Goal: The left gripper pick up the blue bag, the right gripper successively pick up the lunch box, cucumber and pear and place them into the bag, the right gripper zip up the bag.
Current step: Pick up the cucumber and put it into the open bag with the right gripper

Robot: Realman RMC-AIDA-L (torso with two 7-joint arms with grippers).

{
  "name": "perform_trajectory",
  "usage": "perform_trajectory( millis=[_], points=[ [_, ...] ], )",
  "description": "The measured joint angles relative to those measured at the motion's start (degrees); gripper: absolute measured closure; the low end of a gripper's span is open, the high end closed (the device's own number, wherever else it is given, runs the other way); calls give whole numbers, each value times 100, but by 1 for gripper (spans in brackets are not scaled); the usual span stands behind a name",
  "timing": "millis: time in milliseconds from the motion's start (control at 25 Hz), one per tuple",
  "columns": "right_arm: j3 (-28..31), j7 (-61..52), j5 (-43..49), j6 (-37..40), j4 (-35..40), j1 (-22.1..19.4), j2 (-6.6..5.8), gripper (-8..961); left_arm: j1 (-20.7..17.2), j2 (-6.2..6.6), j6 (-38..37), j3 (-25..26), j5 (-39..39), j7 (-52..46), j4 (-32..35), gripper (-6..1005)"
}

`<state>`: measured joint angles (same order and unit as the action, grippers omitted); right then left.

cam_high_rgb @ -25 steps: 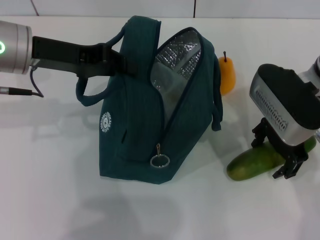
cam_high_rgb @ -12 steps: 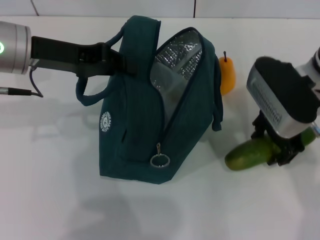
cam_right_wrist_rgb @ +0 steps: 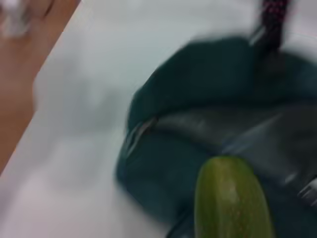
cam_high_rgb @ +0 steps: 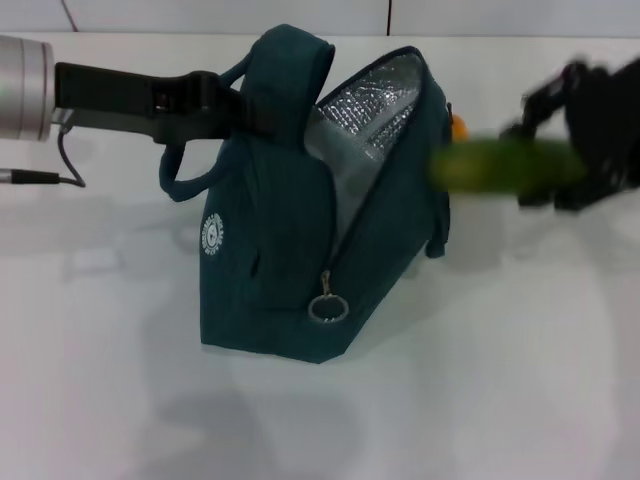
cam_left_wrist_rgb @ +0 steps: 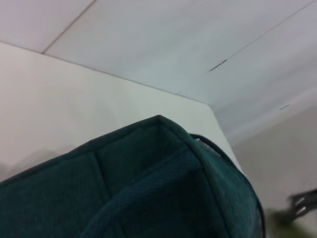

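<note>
The left tool is clenched on the near handle of the blue bag, at the bag's upper left side, and holds it upright on the white surface. The bag's mouth gapes toward the robot's right, exposing the silver foil lining. The ring zip pull hangs at the lower end of the open zip, and the round white logo faces the head camera.

The right tool is clear of the surface at the upper right, grasping the cucumber. The cucumber lies roughly horizontal in the air, with its free end just beside the bag's open rim. The right wrist view shows that end beside the open mouth of the bag.

The pear is mostly hidden between the bag's rim and the cucumber; only a small orange patch shows.
</note>
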<state>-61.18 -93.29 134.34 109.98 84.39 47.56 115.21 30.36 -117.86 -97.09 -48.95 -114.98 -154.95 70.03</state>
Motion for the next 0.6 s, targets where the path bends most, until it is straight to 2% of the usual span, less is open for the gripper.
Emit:
perform_trajectory(
  millis=[40, 80, 240, 400, 600],
  points=[
    [592, -13, -465, 122, 209, -79, -5, 321, 5, 0, -5, -1, 8, 0, 5, 931],
    [592, -13, -465, 122, 209, -79, -5, 321, 13, -4, -10, -4, 10, 0, 10, 931],
    [1263, -57, -1592, -172, 347, -411, -1, 321, 31, -21, -12, -26, 13, 0, 10, 931],
    [1280, -55, -2723, -963, 91, -876, 16, 322, 37, -23, -9, -36, 13, 0, 11, 931],
    [1260, 161, -4301, -1399, -1197, -1105, 12, 321, 6, -29, 3, -31, 13, 53, -6, 930]
  ],
)
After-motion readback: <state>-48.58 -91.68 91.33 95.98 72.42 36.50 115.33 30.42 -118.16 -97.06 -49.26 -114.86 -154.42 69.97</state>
